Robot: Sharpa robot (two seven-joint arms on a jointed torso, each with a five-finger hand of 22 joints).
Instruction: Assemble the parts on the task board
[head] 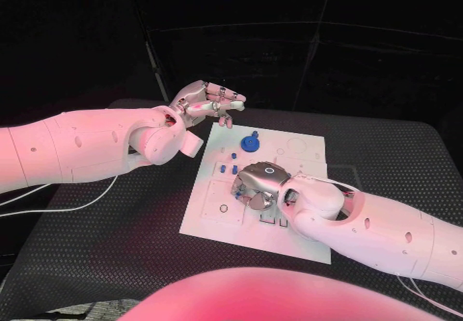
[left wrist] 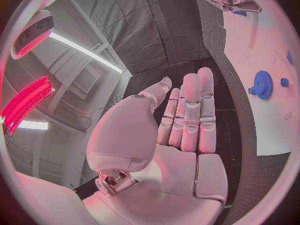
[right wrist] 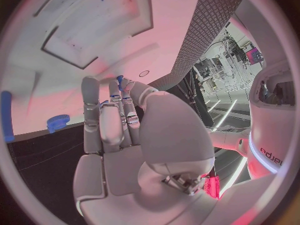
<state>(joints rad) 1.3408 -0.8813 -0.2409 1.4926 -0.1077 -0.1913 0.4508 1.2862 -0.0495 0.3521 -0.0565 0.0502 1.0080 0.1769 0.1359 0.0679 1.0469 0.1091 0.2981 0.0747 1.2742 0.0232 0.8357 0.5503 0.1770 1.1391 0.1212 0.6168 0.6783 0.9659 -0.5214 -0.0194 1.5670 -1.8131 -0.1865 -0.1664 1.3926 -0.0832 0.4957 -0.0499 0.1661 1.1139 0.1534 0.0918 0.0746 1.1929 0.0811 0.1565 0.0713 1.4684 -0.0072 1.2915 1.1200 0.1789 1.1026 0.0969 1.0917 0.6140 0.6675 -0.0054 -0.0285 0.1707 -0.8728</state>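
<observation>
Right robot hand (head: 259, 187) pinching blue part (right wrist: 119, 78) over task board (head: 309, 150); left robot hand (head: 205, 100) open

A pink-red light falls on the whole scene and tints the white arms. The background stays dark. Both wrist views bend strongly at the edges, and bright ceiling light strips (left wrist: 81, 49) give some glare there.
</observation>
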